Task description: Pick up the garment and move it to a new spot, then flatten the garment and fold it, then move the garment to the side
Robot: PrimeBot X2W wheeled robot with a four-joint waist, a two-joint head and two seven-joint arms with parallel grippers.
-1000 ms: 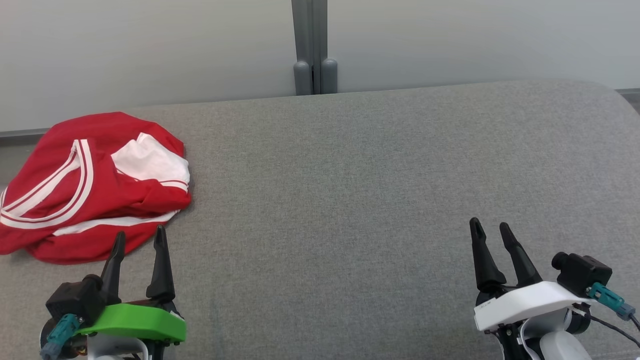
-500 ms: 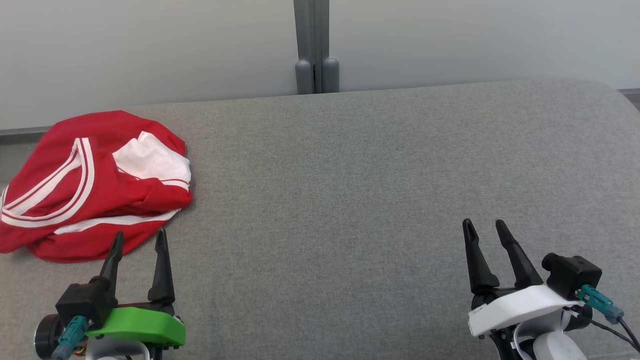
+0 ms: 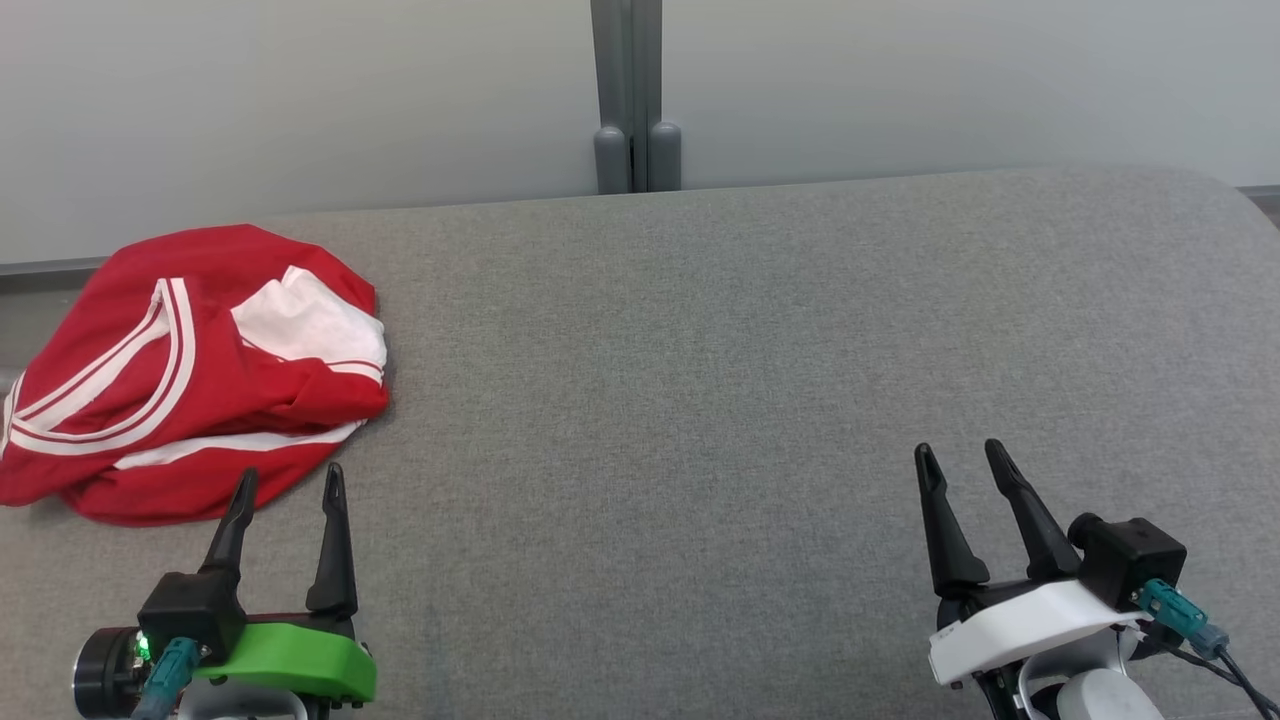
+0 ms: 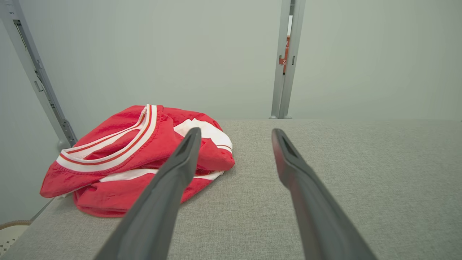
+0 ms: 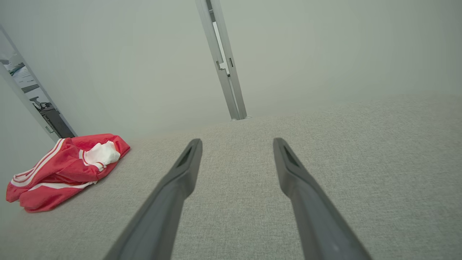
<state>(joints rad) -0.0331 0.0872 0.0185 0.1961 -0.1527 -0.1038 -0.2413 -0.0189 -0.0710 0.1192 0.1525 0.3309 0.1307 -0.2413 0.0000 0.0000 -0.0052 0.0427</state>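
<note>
- Near the front-left corner of the grey padded top (image 3: 700,400), left gripper (image 3: 290,472) w/ green housing: its two long dark fingers stand apart, jaws open, nothing held betw. them
- Left wrist view: the gap betw. those fingers shows mostly bare grey cloth, w/ the garment's right edge beside the left finger; the finger on that view's left crosses in front of the garment's right part, can't tell if it touches
- Right gripper (image 3: 957,448), white housing, near the front-right corner: fingers also spread, empty, tips over bare top, approx. the same spread as the left pair
- Garment (image 3: 150,400) lies bunched at the back-left corner of the top, just ahead of the left gripper's tips and mostly to their left; its near hem sits right by the left fingertip in the head view
- Garment is well apart from the right gripper, across most of the top's width
- Garment: red, thin crinkly cloth, white stripes w/ thin red lines along a curved band, a white panel on its right side; rumpled into a rounded heap, not flat
- Top: woven grey upholstery, slightly mottled, rounded back-right corner
- Behind the back edge: plain pale wall (image 3: 300,100) w/ a grey vertical post (image 3: 630,100) near the middle
</note>
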